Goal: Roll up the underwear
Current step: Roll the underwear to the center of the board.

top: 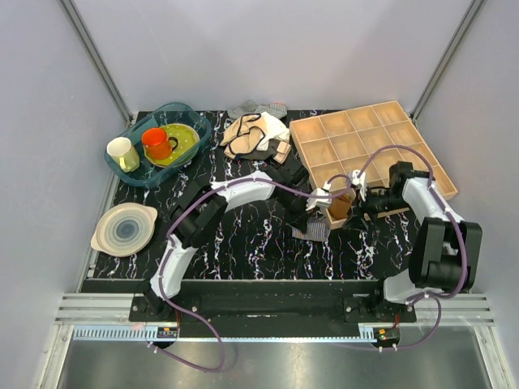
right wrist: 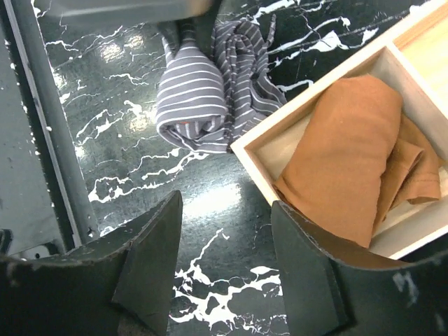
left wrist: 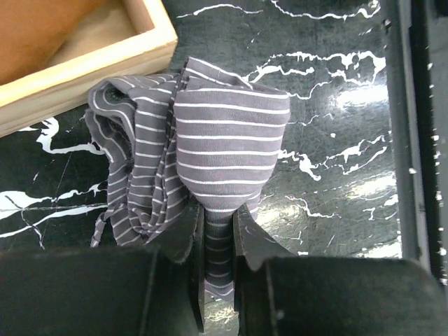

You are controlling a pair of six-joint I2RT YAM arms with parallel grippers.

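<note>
The left gripper is clamping a fold of the underwear between its jaws, while the right gripper is hovering nearby with its jaws standing wide apart and holding nothing. In the overhead view the underwear is lying bunched on the black marble table, at about four o'clock from the table's middle, just beside the near corner of the wooden tray. One smooth rounded lobe is showing, with crumpled folds spilling toward the tray side, so I am judging the roll as under way but loose.

Doing this step well is looking like a matter of pinning the slack folds with the free right fingers while the left turns the bundle over itself. The stripes should be running square to the roll and the stray edge tucking under.

The tray wall is sitting at ten o'clock of the bundle in the left wrist view, and the corner compartment is holding a tan piece, so rolling that way is risking a snag. Open marble is showing toward nine o'clock in the overhead view. The plate at eight o'clock and the bin at ten o'clock are standing well apart
</note>
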